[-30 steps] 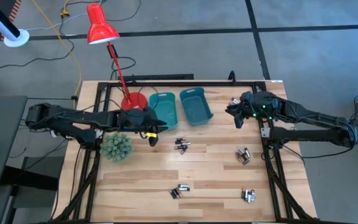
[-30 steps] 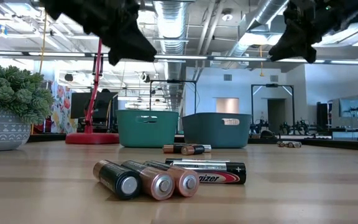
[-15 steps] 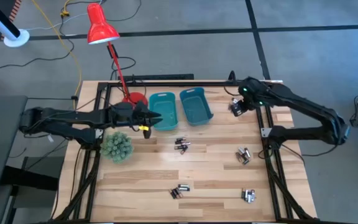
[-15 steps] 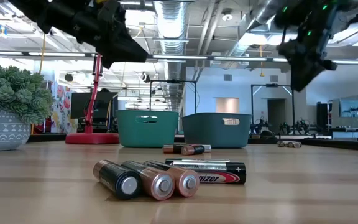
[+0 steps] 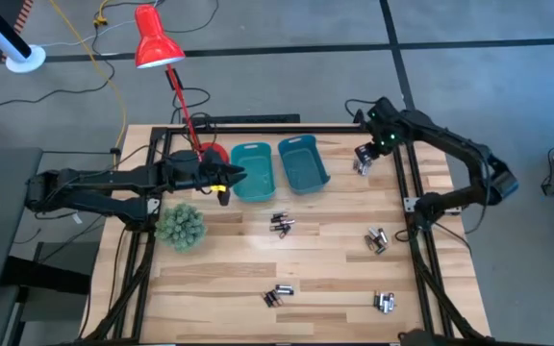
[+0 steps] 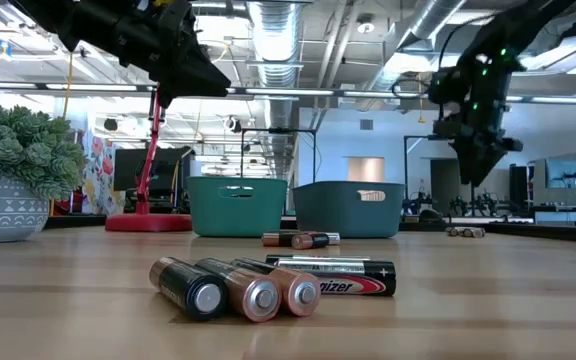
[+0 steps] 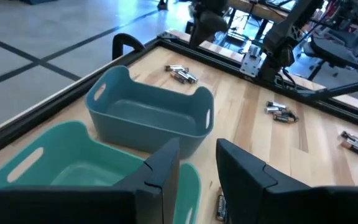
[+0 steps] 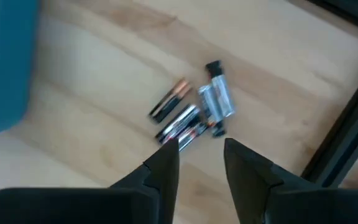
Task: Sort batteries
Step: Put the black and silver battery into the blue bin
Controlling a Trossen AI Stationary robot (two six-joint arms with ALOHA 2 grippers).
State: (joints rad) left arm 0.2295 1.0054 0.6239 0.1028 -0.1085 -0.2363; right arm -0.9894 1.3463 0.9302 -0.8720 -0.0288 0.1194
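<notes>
**Right pincer above the far-right batteries**

Your right pincer (image 8: 201, 158) hangs spread and empty over a small cluster of batteries (image 8: 191, 115) near the surface's (image 5: 315, 274) far right edge. Your left pincer (image 7: 197, 165), spread and empty, hovers at the green bin (image 7: 61, 165), beside the blue bin (image 7: 148, 118). More batteries lie scattered mid-surface.

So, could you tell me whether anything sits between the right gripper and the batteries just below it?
Nothing visible does. The right gripper hangs with its fingers apart directly over the small battery cluster near the table's back right edge, with only bare wood around the cells.
</notes>
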